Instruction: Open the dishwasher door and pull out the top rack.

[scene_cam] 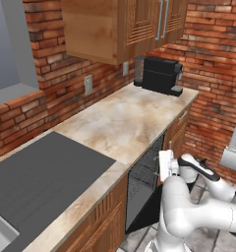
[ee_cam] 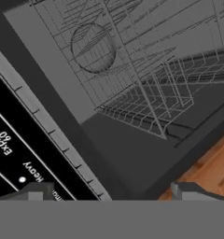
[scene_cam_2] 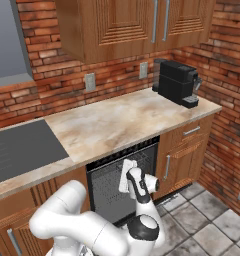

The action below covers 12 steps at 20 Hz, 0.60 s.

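Red brick wall (scene_cam_2: 117, 75): runs behind the counter and turns the corner at the right.
Mottled beige stone countertop (scene_cam: 125, 123): long slab along the wall.
Brown wooden wall cabinets (scene_cam_2: 117, 27): hung above the counter, vertical silver handles.
Flat dark grey sink drainboard: set into the counter's left end.
Grey stone floor tiles (scene_cam_2: 207, 220): before the lower cabinets.
Dishwasher (scene_cam_2: 109, 187): under the counter, between wooden lower cabinets; its cavity stands exposed, with wire racks (ee_cam: 146, 93) inside. The dishwasher door (scene_cam: 147, 214) hangs low beneath the opening, a dark panel partly hidden by the arm.
Black boxy coffee machine (scene_cam_2: 178, 82): at the counter's right end, near the corner.
White arm: folded low in front of the dishwasher, wrist raised to the opening.
Gripper (ee_cam: 116, 195): aimed into the cavity, just beside the black control strip (ee_cam: 20, 158); fingertips (ee_cam: 39, 190) set well apart, nothing between them.
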Available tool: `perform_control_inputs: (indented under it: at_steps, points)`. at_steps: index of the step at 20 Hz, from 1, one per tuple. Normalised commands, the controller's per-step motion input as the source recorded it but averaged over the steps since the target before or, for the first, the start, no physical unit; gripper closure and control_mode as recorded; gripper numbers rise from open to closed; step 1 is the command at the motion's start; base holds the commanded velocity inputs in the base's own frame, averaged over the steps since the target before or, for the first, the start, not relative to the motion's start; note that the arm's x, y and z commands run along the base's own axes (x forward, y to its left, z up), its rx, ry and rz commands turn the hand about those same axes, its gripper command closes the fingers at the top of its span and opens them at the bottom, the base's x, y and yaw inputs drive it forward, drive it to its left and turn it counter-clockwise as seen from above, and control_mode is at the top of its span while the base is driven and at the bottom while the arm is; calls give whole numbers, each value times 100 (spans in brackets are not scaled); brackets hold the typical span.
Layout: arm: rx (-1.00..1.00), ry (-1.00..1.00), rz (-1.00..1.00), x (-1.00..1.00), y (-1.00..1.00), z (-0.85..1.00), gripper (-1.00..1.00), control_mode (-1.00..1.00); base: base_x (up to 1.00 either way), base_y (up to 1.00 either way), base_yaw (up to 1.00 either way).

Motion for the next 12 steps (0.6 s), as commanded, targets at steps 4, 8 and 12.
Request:
perform_control_inputs:
  at_steps: [4, 8, 12]
  points:
    - [0, -13, -3, 8, 2, -21, -100, -100, 0, 0, 0]
    - [0, -16, -2, 9, 10, -19, -100, -100, 0, 0, 0]
    - [0, -16, -1, 12, 12, -19, -100, -100, 0, 0, 0]
